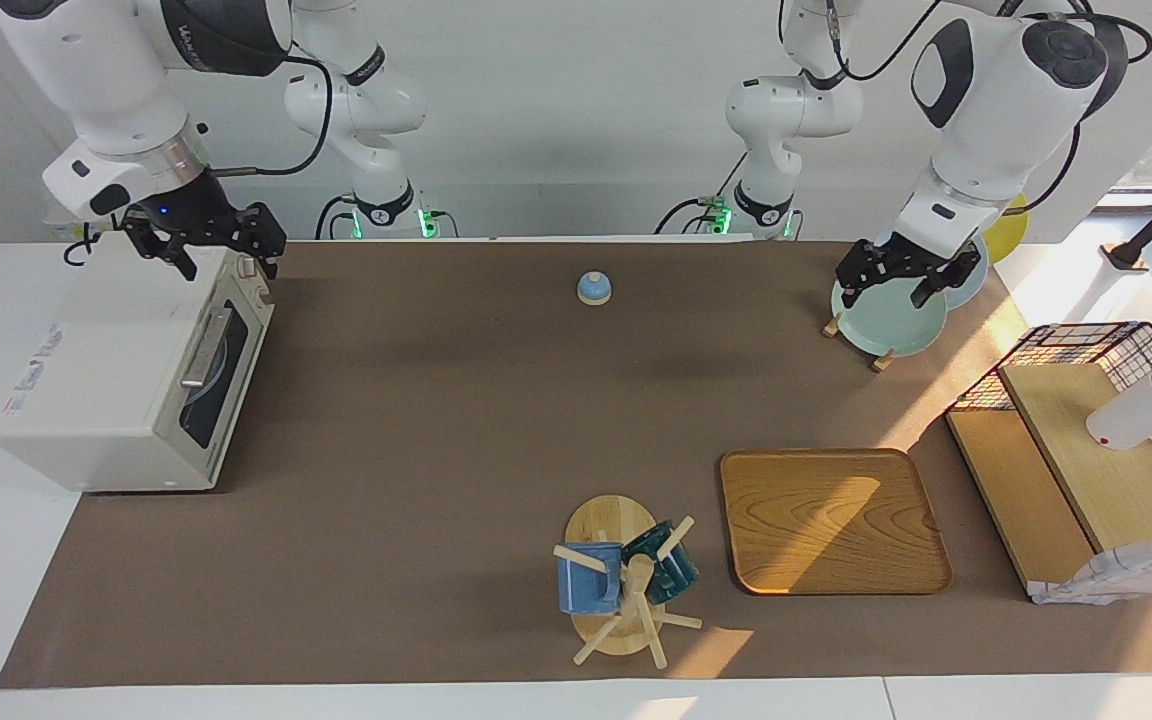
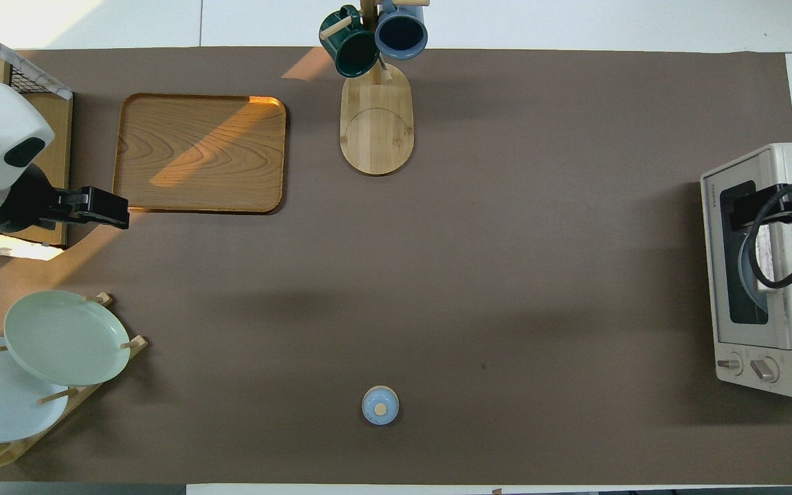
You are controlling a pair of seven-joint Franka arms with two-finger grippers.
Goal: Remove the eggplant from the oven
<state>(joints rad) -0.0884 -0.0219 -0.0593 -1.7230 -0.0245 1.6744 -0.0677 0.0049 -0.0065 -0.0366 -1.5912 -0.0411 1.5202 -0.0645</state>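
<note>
hovering my right hand (image 1: 204, 243) open over the oven (image 1: 126, 380), door shut; eggplant unseen, presumably inside. i'd hook the handle (image 1: 204, 349) squarely and swing down slowly. left hand (image 1: 902, 272) waits open near the tray.

Matt brown paper table cover (image 1: 416, 420), smooth grained wooden tray (image 1: 831, 520), glossy dark glass oven (image 1: 136, 380) door, glazed plates (image 1: 886, 315)

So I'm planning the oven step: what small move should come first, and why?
Probably lower the right gripper, open above the oven, to the door's bar handle. The door looks closed and no eggplant shows. The left gripper waits near the tray.
</note>
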